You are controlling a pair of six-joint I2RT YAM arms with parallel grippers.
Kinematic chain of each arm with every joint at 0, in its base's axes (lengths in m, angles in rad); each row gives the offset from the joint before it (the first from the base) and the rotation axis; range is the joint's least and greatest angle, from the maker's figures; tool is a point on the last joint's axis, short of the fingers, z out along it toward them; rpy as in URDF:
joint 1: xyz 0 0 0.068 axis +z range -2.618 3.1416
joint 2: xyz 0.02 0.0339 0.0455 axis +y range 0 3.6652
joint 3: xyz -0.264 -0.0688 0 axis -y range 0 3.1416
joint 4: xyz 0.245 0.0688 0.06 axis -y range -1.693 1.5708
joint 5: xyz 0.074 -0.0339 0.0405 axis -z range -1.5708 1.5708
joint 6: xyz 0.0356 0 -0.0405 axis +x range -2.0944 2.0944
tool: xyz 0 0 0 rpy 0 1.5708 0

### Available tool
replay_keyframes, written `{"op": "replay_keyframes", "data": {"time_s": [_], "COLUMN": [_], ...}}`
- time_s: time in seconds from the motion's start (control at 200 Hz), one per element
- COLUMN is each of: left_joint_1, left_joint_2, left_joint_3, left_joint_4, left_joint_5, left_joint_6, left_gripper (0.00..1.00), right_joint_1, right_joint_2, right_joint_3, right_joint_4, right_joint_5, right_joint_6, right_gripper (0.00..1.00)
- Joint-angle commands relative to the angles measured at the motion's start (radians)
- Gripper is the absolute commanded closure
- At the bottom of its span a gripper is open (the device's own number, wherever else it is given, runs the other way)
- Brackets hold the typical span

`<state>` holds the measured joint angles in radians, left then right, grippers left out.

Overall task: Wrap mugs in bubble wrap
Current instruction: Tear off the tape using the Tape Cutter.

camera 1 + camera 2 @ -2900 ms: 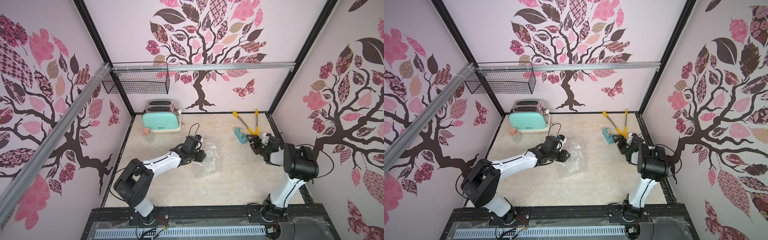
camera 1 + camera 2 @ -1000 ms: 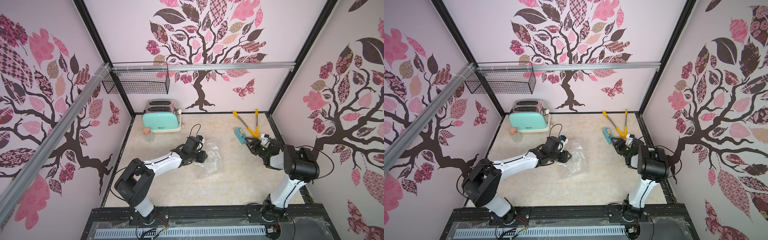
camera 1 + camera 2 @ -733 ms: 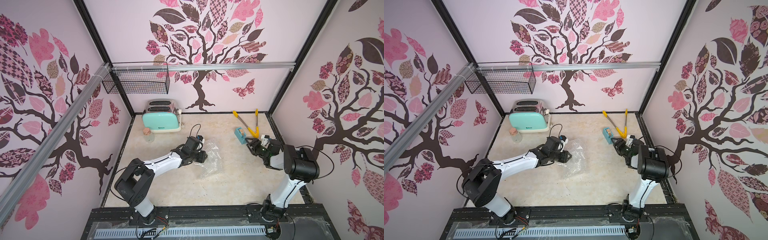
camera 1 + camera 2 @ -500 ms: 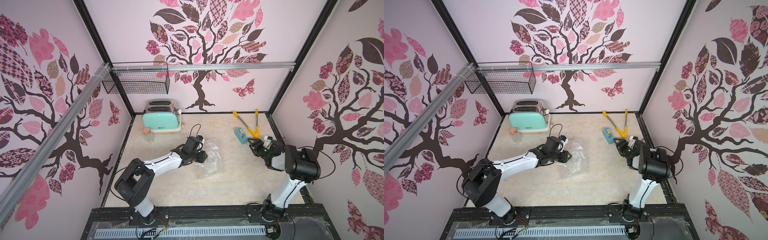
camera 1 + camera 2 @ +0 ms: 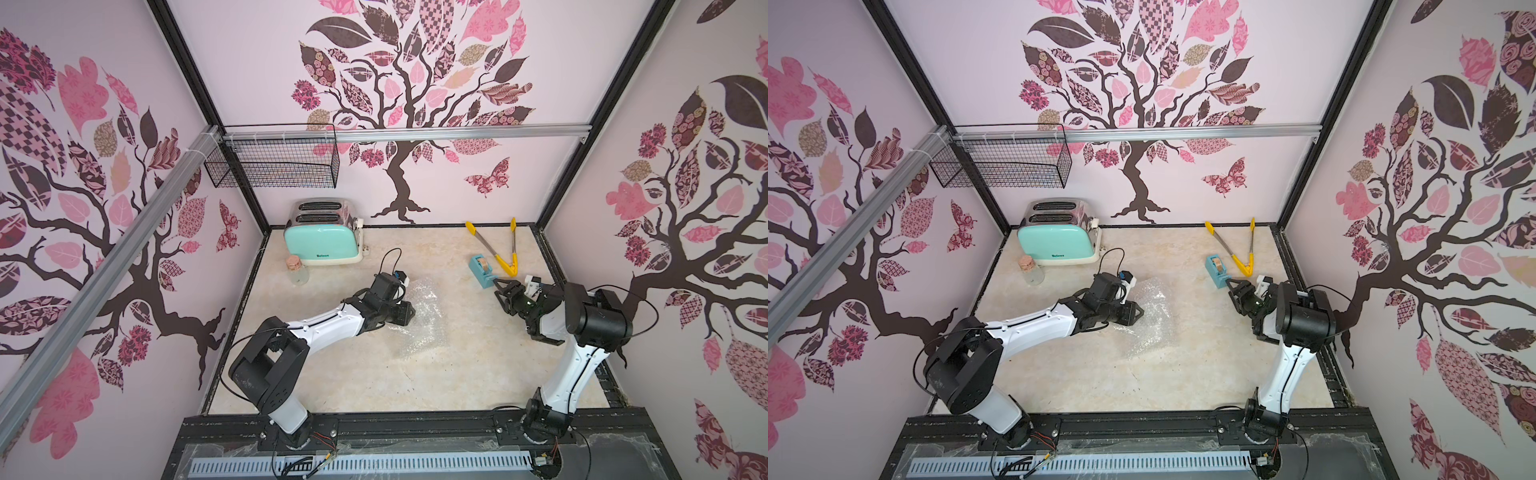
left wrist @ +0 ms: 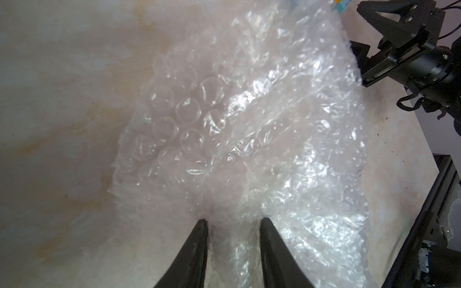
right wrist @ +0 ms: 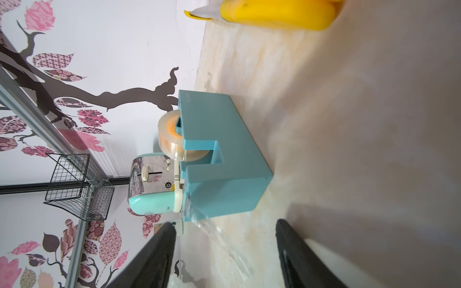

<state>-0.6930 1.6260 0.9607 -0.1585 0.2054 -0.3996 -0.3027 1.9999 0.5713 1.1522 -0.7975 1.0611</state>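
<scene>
A: What of the left gripper [image 6: 230,224]?
B: It pinches a bunched fold of the bubble wrap [image 6: 249,124]; the rest of the sheet spreads out ahead of it.
A: And the right gripper [image 7: 224,223]?
B: Jaws spread, holding nothing. The tape dispenser [image 7: 224,154] stands just ahead.

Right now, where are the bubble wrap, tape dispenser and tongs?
bubble wrap [image 5: 424,316]: in a top view, middle of the sheet.
tape dispenser [image 7: 214,117]: right wrist view, blue side wall.
tongs [image 5: 1246,269]: in a top view, yellow joined end.
</scene>
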Motion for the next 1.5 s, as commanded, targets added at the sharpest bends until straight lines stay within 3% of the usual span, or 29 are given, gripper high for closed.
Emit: {"op": "replay_keyframes", "data": {"time_s": [0.0, 0.255, 0.585, 0.745, 1.106, 1.346, 1.401, 1.496], "left_joint_1": [-0.012, -0.013, -0.015, -0.015, -0.018, -0.019, -0.02, -0.019], "left_joint_2": [-0.003, -0.002, -0.005, -0.005, -0.008, -0.008, -0.01, -0.009], "left_joint_3": [-0.008, -0.007, -0.009, -0.009, -0.009, -0.008, -0.008, -0.009], "left_joint_4": [-0.017, -0.016, -0.015, -0.016, -0.016, -0.016, -0.016, -0.015], "left_joint_5": [0.026, 0.029, 0.031, 0.031, 0.031, 0.031, 0.031, 0.03], "left_joint_6": [0.002, 0.002, 0.002, 0.001, 0.001, 0.002, 0.002, 0.001], "left_gripper": [0.63, 0.63, 0.63, 0.63, 0.63, 0.63, 0.63, 0.63], "right_joint_1": [-0.002, 0.001, 0.001, 0.0, 0.002, 0.002, 0.002, 0.002], "right_joint_2": [0.037, 0.039, 0.036, 0.034, 0.033, 0.046, 0.048, 0.046], "right_joint_3": [0.025, 0.016, -0.004, -0.009, -0.027, -0.028, -0.028, -0.025], "right_joint_4": [0.082, 0.118, 0.125, 0.107, 0.08, 0.1, 0.109, 0.11], "right_joint_5": [-0.038, -0.057, -0.061, -0.056, -0.052, -0.054, -0.056, -0.058], "right_joint_6": [0.05, 0.077, 0.077, 0.066, 0.041, 0.051, 0.055, 0.06], "right_gripper": [0.38, 0.48, 0.51, 0.6, 0.62, 0.57, 0.59, 0.72]}}
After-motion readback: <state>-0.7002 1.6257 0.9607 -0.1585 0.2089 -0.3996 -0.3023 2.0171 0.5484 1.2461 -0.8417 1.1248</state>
